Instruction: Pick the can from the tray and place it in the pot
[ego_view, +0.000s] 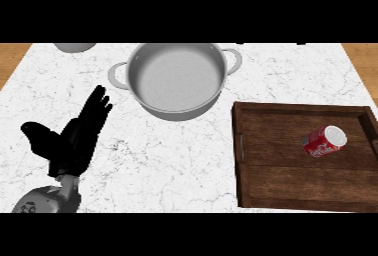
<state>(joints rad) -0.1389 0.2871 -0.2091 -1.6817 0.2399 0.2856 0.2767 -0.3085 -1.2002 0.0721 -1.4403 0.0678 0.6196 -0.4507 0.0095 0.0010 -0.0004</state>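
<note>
Head view is showing the can (323, 141) standing untouched in the tray (295, 187), far right of the wide-open left robot hand (74, 137); the pot (176, 80) is waiting.

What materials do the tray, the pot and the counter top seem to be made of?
The square dark brown tray looks like stained wood, with visible grain. The round grey pot with two handles looks like brushed metal with a dull sheen. The white counter top looks like marble, with fine grey veins.
</note>
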